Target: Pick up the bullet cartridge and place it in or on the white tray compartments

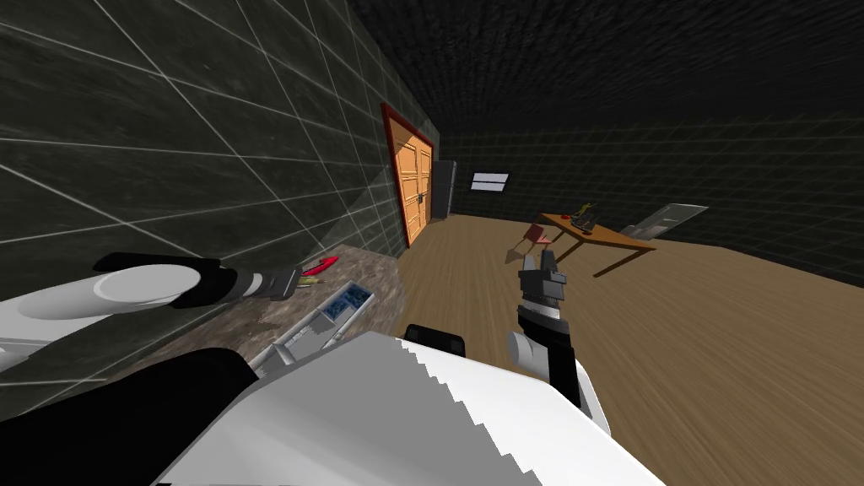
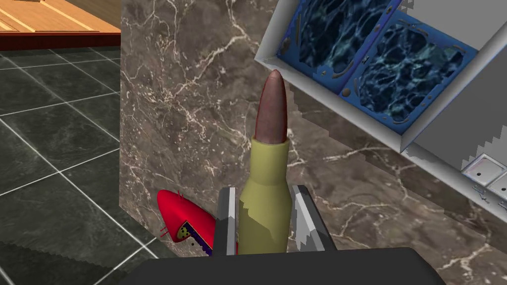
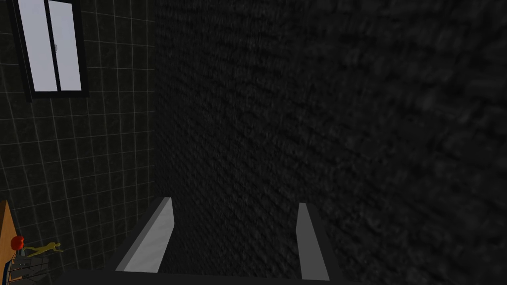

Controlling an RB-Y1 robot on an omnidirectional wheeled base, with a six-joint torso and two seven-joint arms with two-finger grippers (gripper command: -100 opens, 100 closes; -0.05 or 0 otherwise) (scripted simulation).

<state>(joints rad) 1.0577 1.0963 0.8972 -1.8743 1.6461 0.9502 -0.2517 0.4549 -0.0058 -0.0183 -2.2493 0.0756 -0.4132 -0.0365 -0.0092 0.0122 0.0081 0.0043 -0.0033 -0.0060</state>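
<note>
Two thin fingers (image 2: 228,217) of the left gripper (image 2: 263,190) are pinching the bullet cartridge (image 2: 267,163) by the sides of its olive-yellow case. The dark reddish-brown tip is pointing straight out, away from the gripper's body. The cartridge is showing against a brown marble countertop (image 2: 198,99) veined in white, and whether it is touching the stone cannot be told. Its tip is lying near the corner of the white tray (image 2: 322,99) but is apart from the rim. The tray's nearest compartments (image 2: 396,74) are lined in mottled blue, and smaller white square cells (image 2: 485,173) are sitting further along the same tray. A red object (image 2: 178,215) with a small patterned patch is lying just beside the left fingers, at the counter's edge next to a dark tiled wall (image 2: 59,123).

In the head view, the left arm is reaching out over the countertop (image 1: 253,312) along the wall, with its gripper (image 1: 295,283) close to the red object (image 1: 321,266) and the tray (image 1: 333,316) lying nearer the robot.

The right gripper (image 1: 540,266) is hanging over the wooden floor (image 1: 717,337), well apart from the counter. Its fingers are standing spread, with nothing between them (image 3: 233,203).
</note>
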